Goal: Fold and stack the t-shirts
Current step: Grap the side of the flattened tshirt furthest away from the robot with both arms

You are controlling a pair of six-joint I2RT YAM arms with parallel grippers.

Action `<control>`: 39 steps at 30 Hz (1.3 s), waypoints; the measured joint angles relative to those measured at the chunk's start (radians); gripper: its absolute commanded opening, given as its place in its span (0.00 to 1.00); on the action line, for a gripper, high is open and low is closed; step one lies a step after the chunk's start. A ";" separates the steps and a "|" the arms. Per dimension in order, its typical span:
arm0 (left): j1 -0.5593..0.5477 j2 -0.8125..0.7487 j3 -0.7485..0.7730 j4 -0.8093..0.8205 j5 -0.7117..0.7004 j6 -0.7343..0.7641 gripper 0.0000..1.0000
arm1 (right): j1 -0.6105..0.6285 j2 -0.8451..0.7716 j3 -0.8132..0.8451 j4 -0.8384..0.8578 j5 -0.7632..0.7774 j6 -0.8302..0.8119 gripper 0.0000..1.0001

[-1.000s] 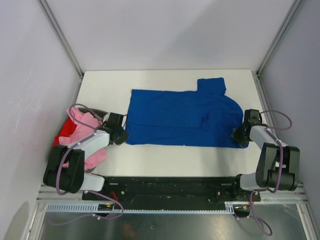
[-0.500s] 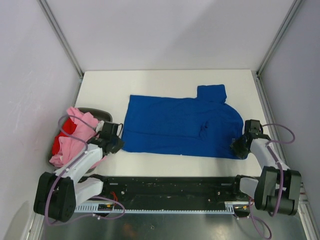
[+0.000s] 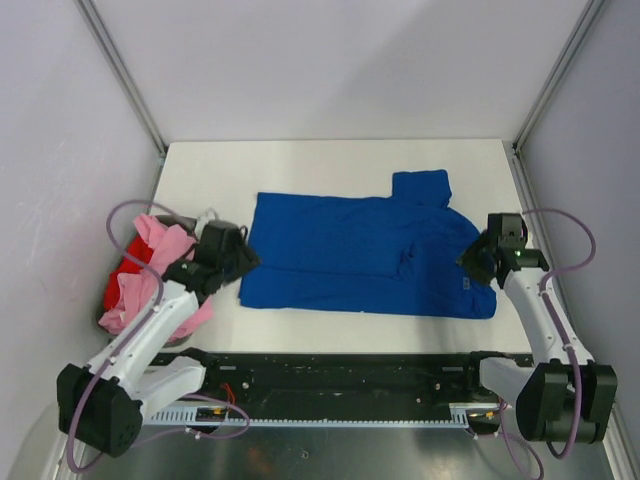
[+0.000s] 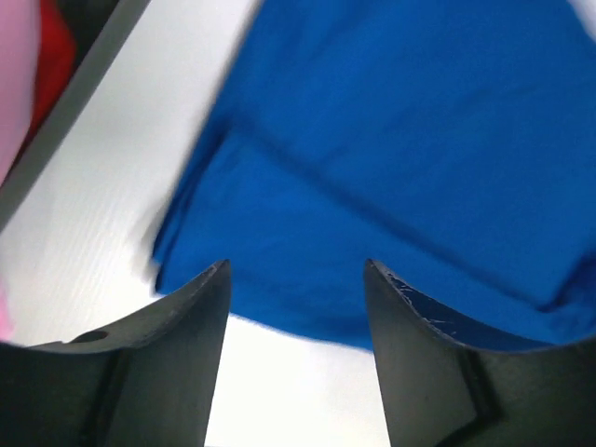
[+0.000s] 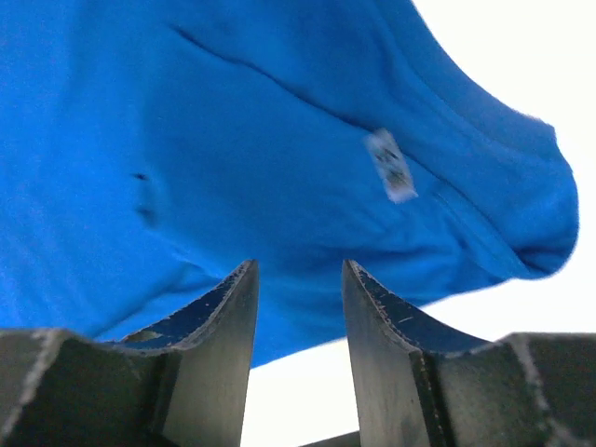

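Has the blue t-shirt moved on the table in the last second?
Yes. The blue t-shirt has slid down the view, closer to the black base rail.

White desk, matte and flat, closed in on three sides. Pale back wall along the far edge; pale left wall and right wall along the side edges. Slanted metal post down to the far left corner, a matching second post down to the far right corner. Dark bin on the desk at the left edge, near the near left corner, only its grey rim showing. Black base plate along the whole near edge. Pale slotted rail just below that plate, on the left. Brushed metal sheet nearest the camera.
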 measured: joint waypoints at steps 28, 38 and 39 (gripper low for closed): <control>0.108 1.212 1.108 0.035 -0.072 0.275 0.46 | 0.079 0.419 0.375 0.260 -0.093 -0.159 0.47; 0.128 1.299 1.177 0.035 -0.069 0.249 0.40 | 0.068 0.512 0.422 0.264 -0.111 -0.174 0.46; 0.134 1.307 1.183 0.034 -0.068 0.246 0.40 | 0.067 0.519 0.426 0.265 -0.113 -0.176 0.47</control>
